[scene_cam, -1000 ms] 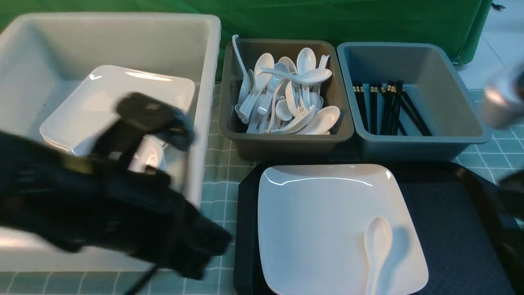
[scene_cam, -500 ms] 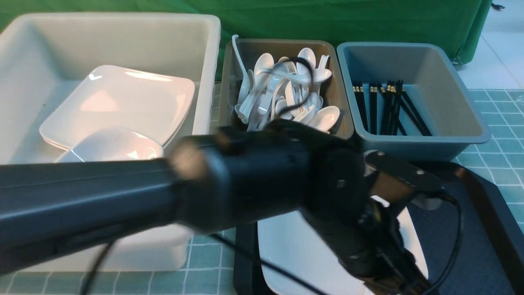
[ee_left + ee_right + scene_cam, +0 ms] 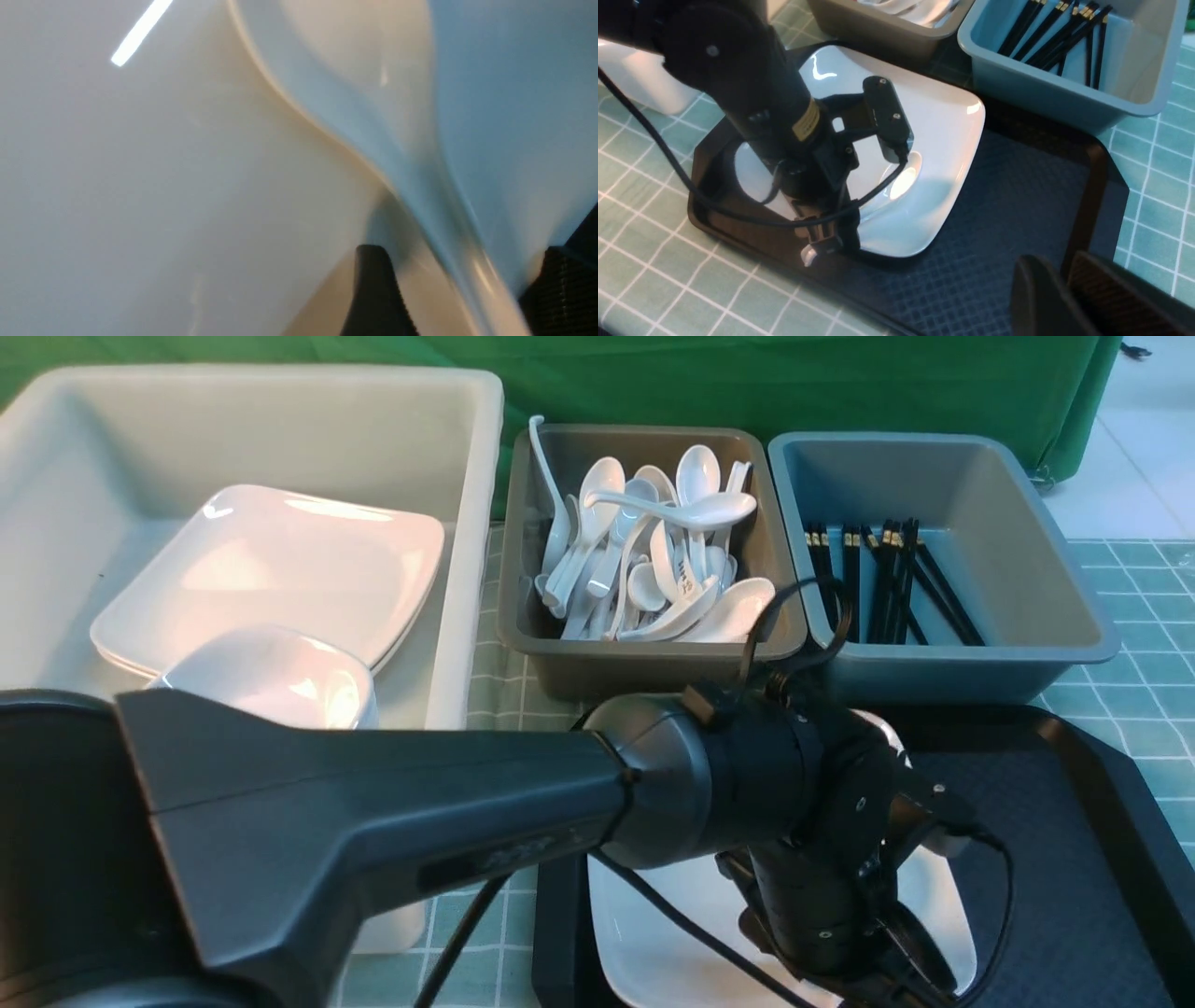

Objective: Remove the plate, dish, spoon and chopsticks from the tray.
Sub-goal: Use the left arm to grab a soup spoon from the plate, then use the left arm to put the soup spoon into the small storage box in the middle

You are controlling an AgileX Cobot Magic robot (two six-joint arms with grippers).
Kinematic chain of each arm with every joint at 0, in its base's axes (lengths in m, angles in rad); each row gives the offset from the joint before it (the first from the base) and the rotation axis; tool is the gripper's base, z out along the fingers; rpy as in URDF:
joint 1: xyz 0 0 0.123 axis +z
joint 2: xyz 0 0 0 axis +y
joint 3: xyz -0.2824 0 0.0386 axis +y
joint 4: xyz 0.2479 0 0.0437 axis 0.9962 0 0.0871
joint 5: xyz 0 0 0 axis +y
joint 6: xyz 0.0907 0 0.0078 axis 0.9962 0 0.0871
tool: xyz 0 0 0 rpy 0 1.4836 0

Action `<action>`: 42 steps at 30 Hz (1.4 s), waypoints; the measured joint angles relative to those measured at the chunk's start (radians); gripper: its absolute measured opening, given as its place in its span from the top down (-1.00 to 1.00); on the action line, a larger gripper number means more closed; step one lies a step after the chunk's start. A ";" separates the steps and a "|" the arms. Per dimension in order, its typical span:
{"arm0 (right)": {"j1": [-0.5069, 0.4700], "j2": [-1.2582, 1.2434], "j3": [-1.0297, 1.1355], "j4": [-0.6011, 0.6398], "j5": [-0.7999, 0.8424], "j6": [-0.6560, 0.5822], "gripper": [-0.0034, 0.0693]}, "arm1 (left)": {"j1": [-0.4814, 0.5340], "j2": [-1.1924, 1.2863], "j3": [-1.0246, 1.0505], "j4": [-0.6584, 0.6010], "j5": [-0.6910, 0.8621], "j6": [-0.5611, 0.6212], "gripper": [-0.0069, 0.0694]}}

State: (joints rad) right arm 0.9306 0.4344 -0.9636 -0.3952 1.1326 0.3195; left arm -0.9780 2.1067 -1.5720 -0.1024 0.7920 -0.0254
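Observation:
The plate [image 3: 672, 933] lies on the left half of the black tray [image 3: 1046, 859]. The spoon [image 3: 903, 179] lies on the plate; in the front view my left arm hides it. My left gripper [image 3: 467, 294] is low over the plate's near edge and open, with the spoon's handle [image 3: 420, 186] running between its fingers [image 3: 373, 289]. It also shows in the right wrist view [image 3: 822, 242]. My right gripper [image 3: 1064, 284] is nearly shut above the tray's right part [image 3: 994, 242]. The dish [image 3: 280, 677] sits in the white tub. Chopsticks [image 3: 887, 579] lie in the blue-grey tub.
A large white tub [image 3: 467, 523] at the left holds stacked square plates [image 3: 280, 569]. A brown-grey tub [image 3: 560, 653] behind the tray holds several white spoons. The blue-grey tub [image 3: 1055, 625] stands to its right. A green checked cloth [image 3: 504, 756] covers the table.
My left arm swung from over the white tub across to the plate on the tray and came down around the spoon. The dish stays in the tub. My right arm left the front view.

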 joint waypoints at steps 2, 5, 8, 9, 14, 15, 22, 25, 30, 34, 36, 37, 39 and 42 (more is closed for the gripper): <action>0.000 0.000 0.000 0.000 0.000 0.000 0.51 | -0.001 0.002 -0.004 0.005 -0.008 -0.002 -0.10; 0.000 -0.001 0.000 0.001 0.000 -0.005 0.51 | -0.002 0.006 -0.007 0.010 -0.033 -0.007 0.20; 0.000 -0.001 0.000 0.001 0.000 -0.006 0.51 | -0.002 0.007 -0.010 0.012 -0.044 -0.006 0.57; 0.000 -0.001 0.000 0.001 0.000 -0.007 0.51 | -0.002 0.007 -0.010 0.012 -0.044 -0.006 0.59; 0.000 -0.001 0.000 0.002 0.000 -0.008 0.51 | -0.002 0.006 -0.038 0.027 0.001 -0.006 0.59; 0.000 -0.001 0.000 0.002 0.000 -0.008 0.50 | -0.002 0.002 -0.048 0.034 0.025 -0.006 0.59; 0.000 -0.001 0.000 -0.007 0.000 -0.008 0.47 | 0.004 -0.121 -0.138 0.093 0.063 0.025 0.59; 0.000 -0.001 0.000 -0.033 0.000 0.005 0.46 | 0.064 -0.186 -0.183 0.216 0.051 0.019 0.59; 0.000 -0.001 0.000 -0.049 -0.002 0.033 0.46 | 0.266 -0.164 -0.209 0.268 -0.145 0.064 0.59; 0.000 -0.001 0.000 -0.049 -0.002 0.049 0.46 | 0.392 -0.115 -0.209 0.248 -0.347 0.103 0.57; 0.000 -0.001 0.000 -0.049 -0.002 0.065 0.46 | 0.466 -0.074 -0.209 0.202 -0.471 0.106 0.49; 0.000 -0.001 0.000 -0.049 -0.002 0.069 0.46 | 0.488 -0.060 -0.209 0.180 -0.504 0.107 0.42; 0.000 -0.001 0.000 -0.049 -0.002 0.085 0.46 | 0.535 -0.023 -0.209 0.132 -0.549 0.107 0.18; 0.000 -0.001 0.000 -0.046 -0.002 0.090 0.45 | 0.551 -0.005 -0.209 0.102 -0.528 0.103 -0.27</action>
State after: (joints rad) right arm 0.9306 0.4333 -0.9636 -0.4413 1.1308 0.4092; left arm -0.4270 2.1014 -1.7812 0.0000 0.2638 0.0778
